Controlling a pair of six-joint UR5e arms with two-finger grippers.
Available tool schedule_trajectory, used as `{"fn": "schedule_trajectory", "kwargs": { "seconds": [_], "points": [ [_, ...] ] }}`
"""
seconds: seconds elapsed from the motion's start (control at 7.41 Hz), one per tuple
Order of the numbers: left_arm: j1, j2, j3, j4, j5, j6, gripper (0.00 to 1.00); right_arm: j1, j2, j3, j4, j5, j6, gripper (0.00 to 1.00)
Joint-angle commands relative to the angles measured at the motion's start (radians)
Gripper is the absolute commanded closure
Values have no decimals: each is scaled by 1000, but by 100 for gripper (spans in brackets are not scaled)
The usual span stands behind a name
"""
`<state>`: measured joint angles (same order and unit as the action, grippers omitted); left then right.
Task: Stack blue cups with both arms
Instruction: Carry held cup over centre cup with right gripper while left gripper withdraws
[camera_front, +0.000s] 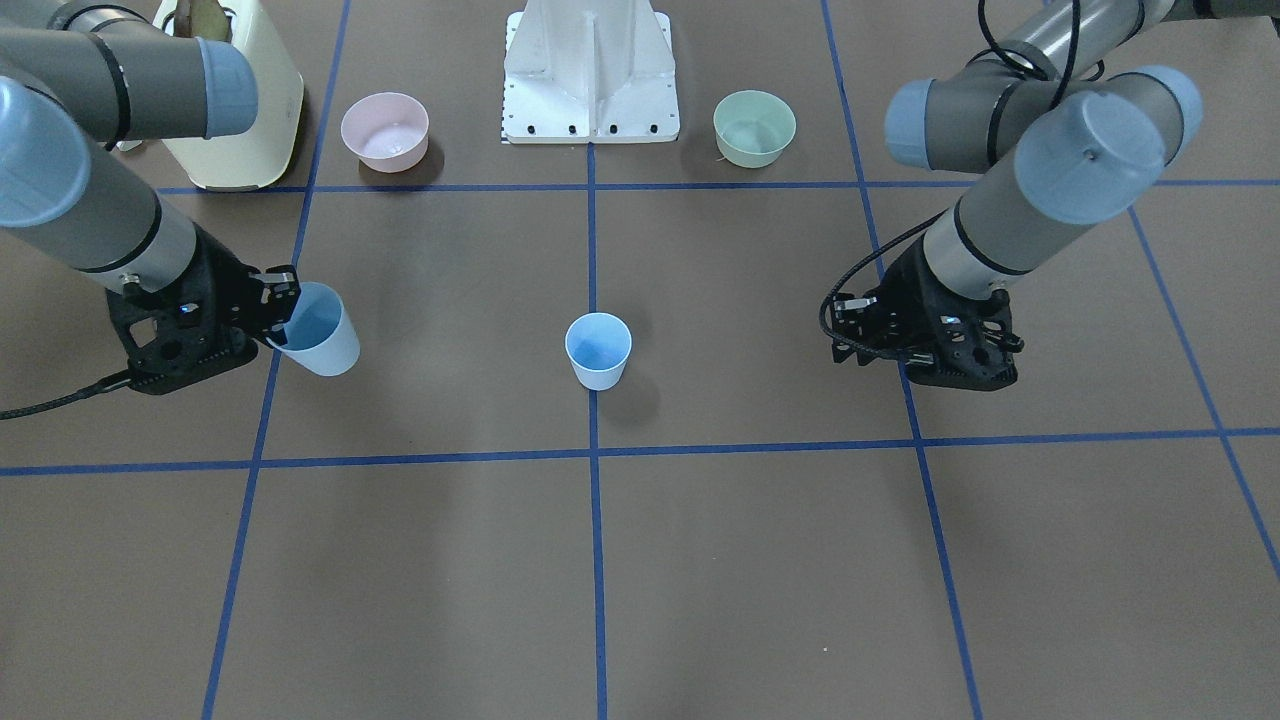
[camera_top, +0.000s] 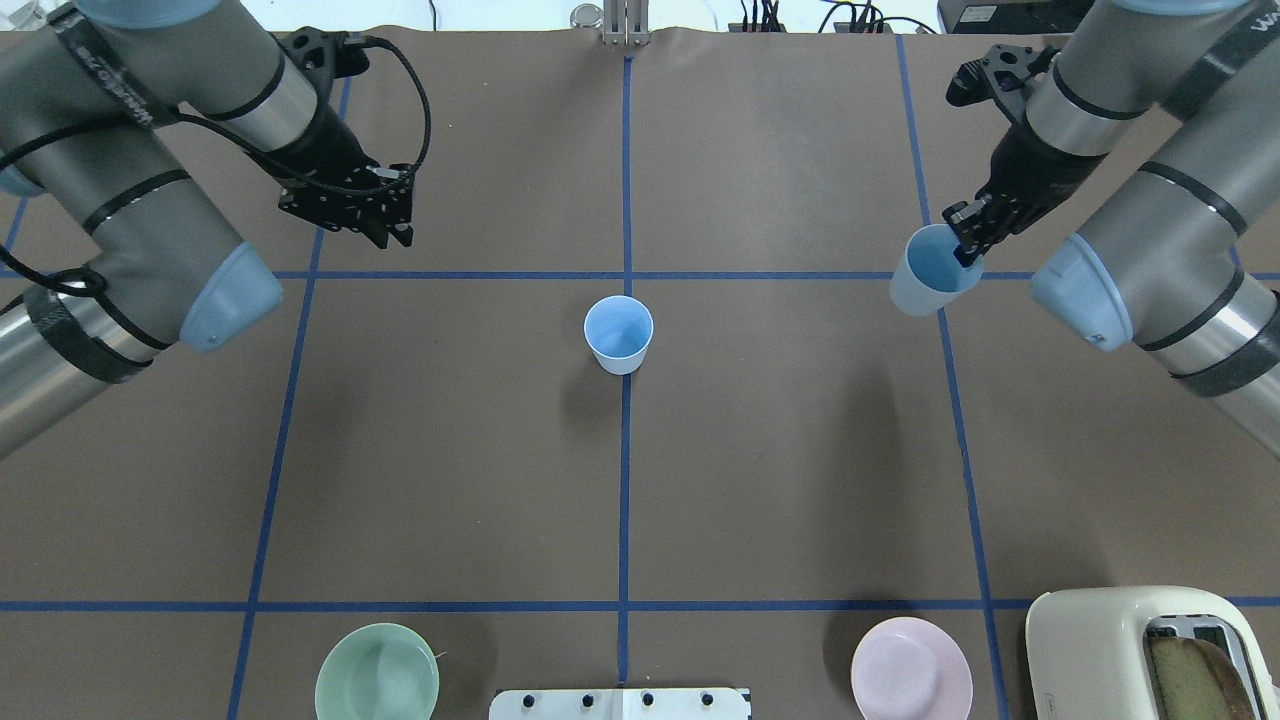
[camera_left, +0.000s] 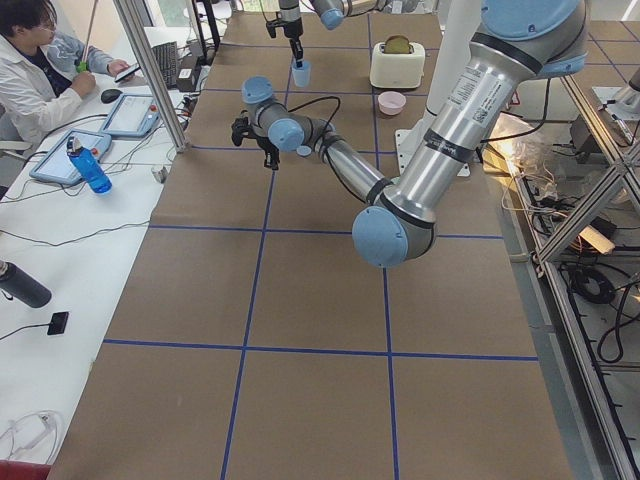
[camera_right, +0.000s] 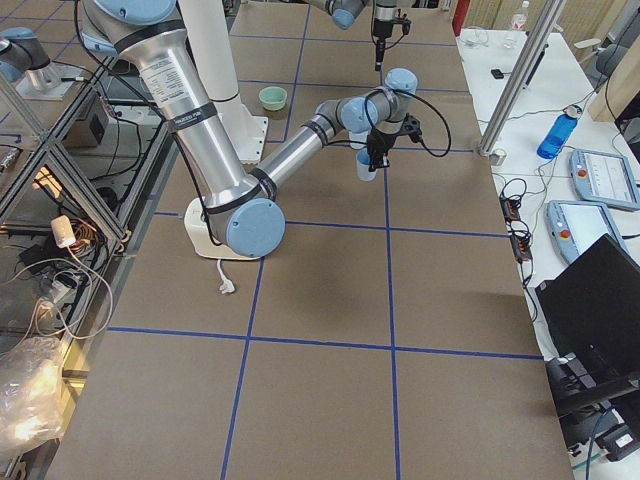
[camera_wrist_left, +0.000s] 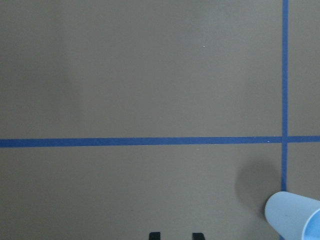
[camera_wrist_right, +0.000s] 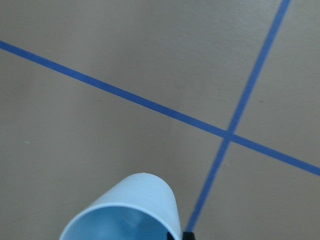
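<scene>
One pale-blue cup (camera_top: 618, 335) stands upright on the blue tape line at the table's middle; it also shows in the front view (camera_front: 598, 350) and at the left wrist view's bottom right corner (camera_wrist_left: 295, 216). My right gripper (camera_top: 965, 250) is shut on the rim of the second blue cup (camera_top: 928, 272), one finger inside. It holds that cup tilted above the table, well to the right of the standing cup (camera_front: 320, 332) (camera_wrist_right: 130, 210). My left gripper (camera_top: 398, 235) is empty, its fingertips (camera_wrist_left: 155, 235) a little apart, over the table to the far left of the standing cup.
A green bowl (camera_top: 377, 672) and a pink bowl (camera_top: 910, 668) sit near the white base (camera_top: 620, 703). A cream toaster (camera_top: 1140, 640) with bread stands at the near right corner. Blue tape lines grid the brown table (camera_top: 450, 450).
</scene>
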<state>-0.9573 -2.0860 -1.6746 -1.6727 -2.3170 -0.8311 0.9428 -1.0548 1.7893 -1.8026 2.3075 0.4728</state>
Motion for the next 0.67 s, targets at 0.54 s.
{"fn": "schedule_trajectory", "kwargs": {
  "seconds": [0.54],
  "points": [
    [-95, 216, -50, -5, 1, 346, 65, -217, 229, -51, 26, -101, 401, 88]
  ]
}}
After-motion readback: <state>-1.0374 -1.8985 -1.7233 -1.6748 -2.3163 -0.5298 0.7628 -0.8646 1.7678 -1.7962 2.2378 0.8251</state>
